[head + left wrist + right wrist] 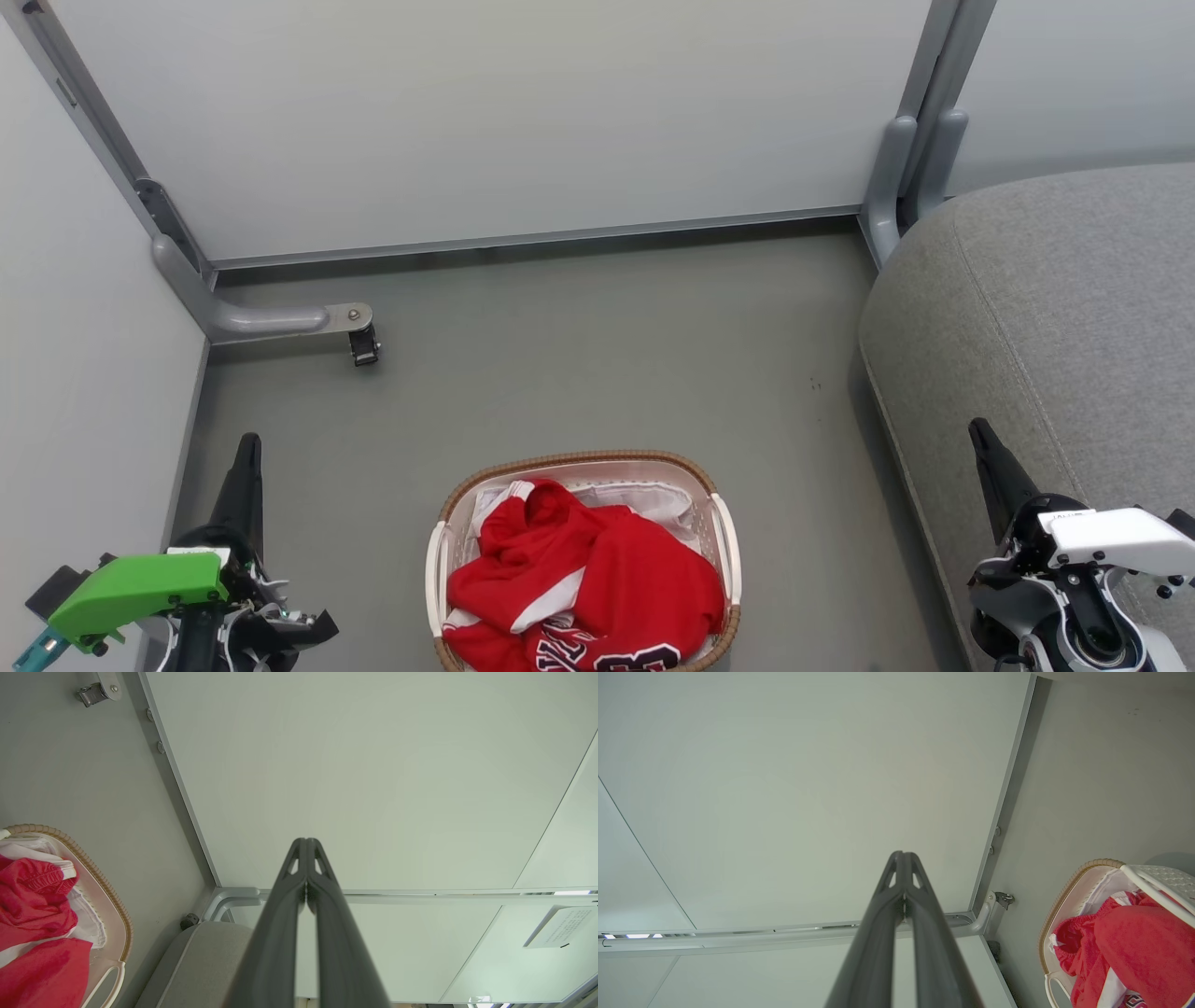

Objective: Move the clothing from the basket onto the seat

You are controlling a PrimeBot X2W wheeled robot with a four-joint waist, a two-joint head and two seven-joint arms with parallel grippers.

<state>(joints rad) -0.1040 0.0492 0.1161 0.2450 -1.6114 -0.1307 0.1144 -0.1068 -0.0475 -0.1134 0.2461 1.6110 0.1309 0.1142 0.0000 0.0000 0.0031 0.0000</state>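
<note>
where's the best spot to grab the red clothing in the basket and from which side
Pinch the raised, bunched fold at the far end of the red clothing, coming straight down from above. The basket walls ring the pile, so a sideways approach looks blocked; that hump stands proud, so it is likely easy to close on.

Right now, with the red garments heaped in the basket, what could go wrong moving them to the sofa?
The red garments lie tangled over the white liner, so a grab may drag the liner out too. The laundry basket looks light and might lift or tip. The left pincer and right pincer are shut; they would only push fabric unless opened.
</note>
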